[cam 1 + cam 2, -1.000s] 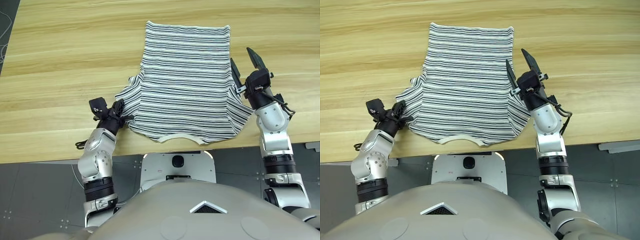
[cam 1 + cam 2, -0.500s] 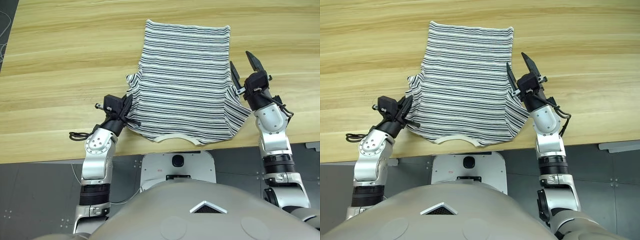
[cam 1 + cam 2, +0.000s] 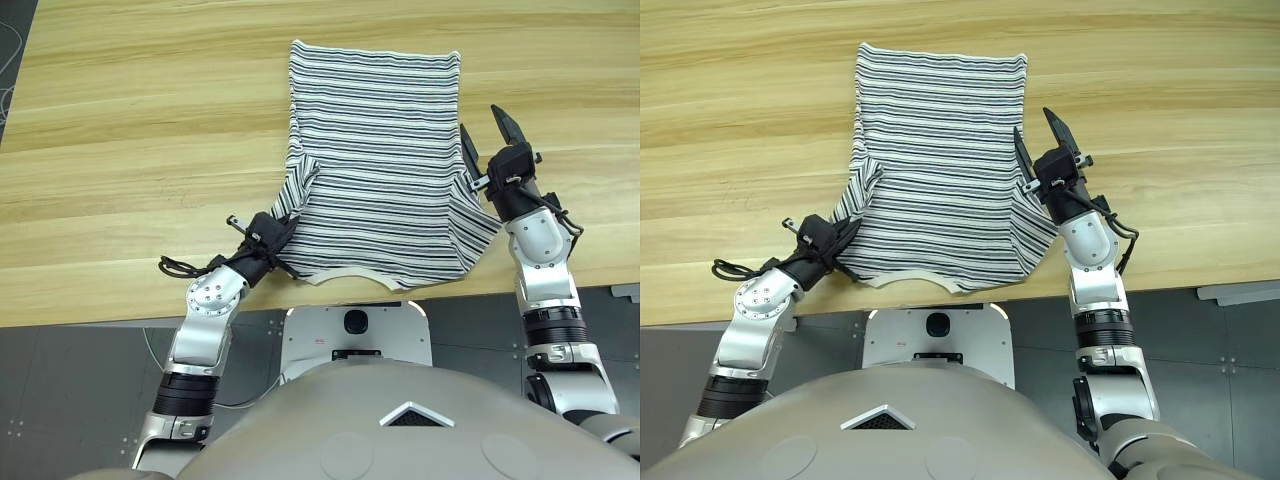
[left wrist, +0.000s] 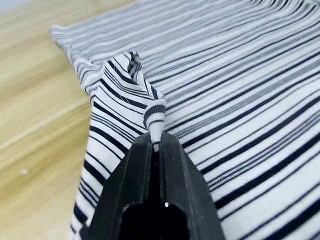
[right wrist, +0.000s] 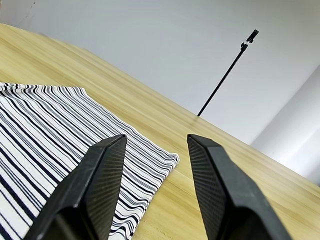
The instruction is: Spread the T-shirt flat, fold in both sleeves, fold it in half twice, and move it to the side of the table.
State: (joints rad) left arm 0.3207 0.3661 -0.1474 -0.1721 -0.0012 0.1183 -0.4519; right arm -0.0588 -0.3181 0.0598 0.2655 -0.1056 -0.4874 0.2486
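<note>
- the t-shirt [image 3: 375, 170] lies on the tabletop [image 3: 140, 120], close to the edge nearest the robot. its collar is toward the robot and its hem away, and the striped body looks spread fairly flat.
- its left sleeve [image 3: 299, 186] is lifted and drawn in over the body, making a peaked ridge of cloth that is not yet laid down.
- the left jaws are clamped on the tip of that sleeve (the left wrist view shows a pinch of striped cloth squeezed between the two dark fingers), just above the shirt's near left corner.
- the right sleeve [image 3: 482, 222] sticks out sideways, flat on the wood and unfolded.
- the right jaws stand wide apart and hold nothing. they are poised over the shirt's right edge near the armpit, tips pointing away from the robot.
- progress, as i judge it: the spreading looks done and the first sleeve fold is under way.
- what is left: setting that sleeve down, folding the right sleeve, both halvings and the move to the side of the tabletop.
- writing: no brand, label or print can be read on the shirt or the wood. the collar's inside is too small to tell whether it carries a tag.
- past the tabletop's far edge, the right wrist view catches a thin dark rod [image 5: 225, 70] standing upright before a pale wall.
</note>
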